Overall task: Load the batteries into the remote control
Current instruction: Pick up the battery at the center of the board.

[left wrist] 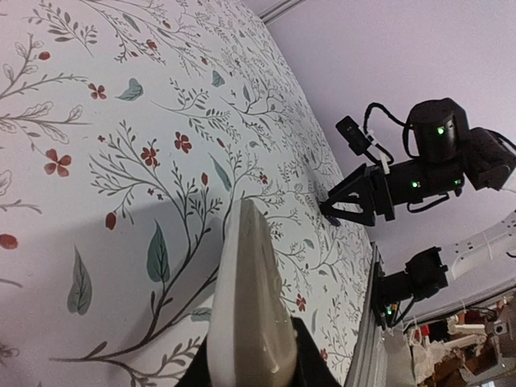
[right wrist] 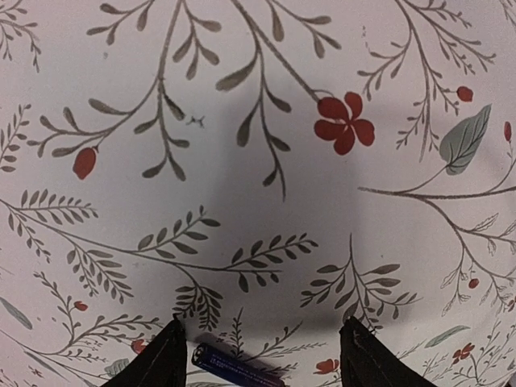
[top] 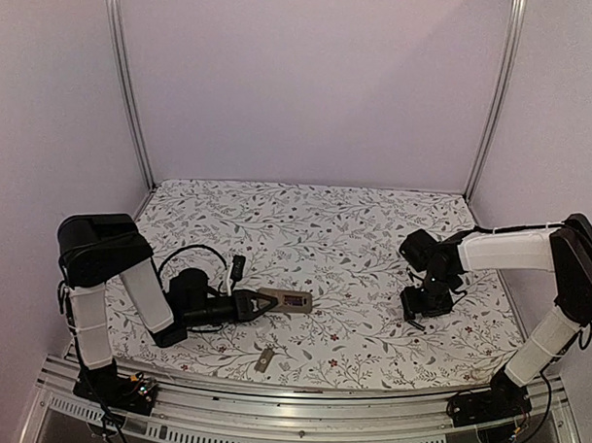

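My left gripper point(top: 272, 302) is shut on the near end of the remote control point(top: 295, 301), a slim white handset held just above the table. In the left wrist view the remote point(left wrist: 246, 298) stands on edge between the jaws point(left wrist: 254, 367), white side to the left, grey-tan underside to the right. My right gripper point(top: 424, 302) is open and points down at the table on the right. In the right wrist view one dark battery point(right wrist: 238, 368) lies flat on the cloth between the open fingers point(right wrist: 157, 363), nearer the left one. The second battery is not in view.
A small grey-tan cover piece point(top: 264, 359) lies near the front edge, in front of the remote. The flowered cloth point(top: 334, 233) covers the table inside a frame with metal posts point(top: 126, 89). A metal rail point(top: 300, 392) runs along the near edge. A black cable point(top: 202, 252) loops behind the left arm.
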Robot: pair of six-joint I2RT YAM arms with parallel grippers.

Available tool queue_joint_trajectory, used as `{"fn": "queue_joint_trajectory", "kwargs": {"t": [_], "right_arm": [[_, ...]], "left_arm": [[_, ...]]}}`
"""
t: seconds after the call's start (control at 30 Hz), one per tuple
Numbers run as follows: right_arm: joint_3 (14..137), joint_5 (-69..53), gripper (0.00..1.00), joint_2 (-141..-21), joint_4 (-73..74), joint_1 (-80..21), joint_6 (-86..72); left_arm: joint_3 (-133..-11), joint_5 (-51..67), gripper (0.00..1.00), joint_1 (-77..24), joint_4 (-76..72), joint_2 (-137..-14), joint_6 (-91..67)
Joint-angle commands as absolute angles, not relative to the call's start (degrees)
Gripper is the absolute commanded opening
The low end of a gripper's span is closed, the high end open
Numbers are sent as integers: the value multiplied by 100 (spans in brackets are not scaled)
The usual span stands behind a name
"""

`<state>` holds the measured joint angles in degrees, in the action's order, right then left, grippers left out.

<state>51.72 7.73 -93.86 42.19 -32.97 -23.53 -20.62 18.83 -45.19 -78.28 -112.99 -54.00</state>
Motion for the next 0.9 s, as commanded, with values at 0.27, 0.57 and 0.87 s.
{"fn": "queue_joint_trajectory", "kwargs": {"t": [0.27, 0.57, 0.87], "right_arm": [[4747, 210, 64, -9105, 4154, -3383, -2649], [4623, 301, 59, -9061, 4386, -3553, -2882], [4634, 391, 17, -9007, 4581, -3704, -3010]], "left_arm": [[-2004, 1872, 0, -4630, -8410, -11197, -5295], [-2013, 1881, 0, -4623, -8469, -11223, -5306], [-1997, 1906, 0, -4624, -8525, -11225, -5333]]}}
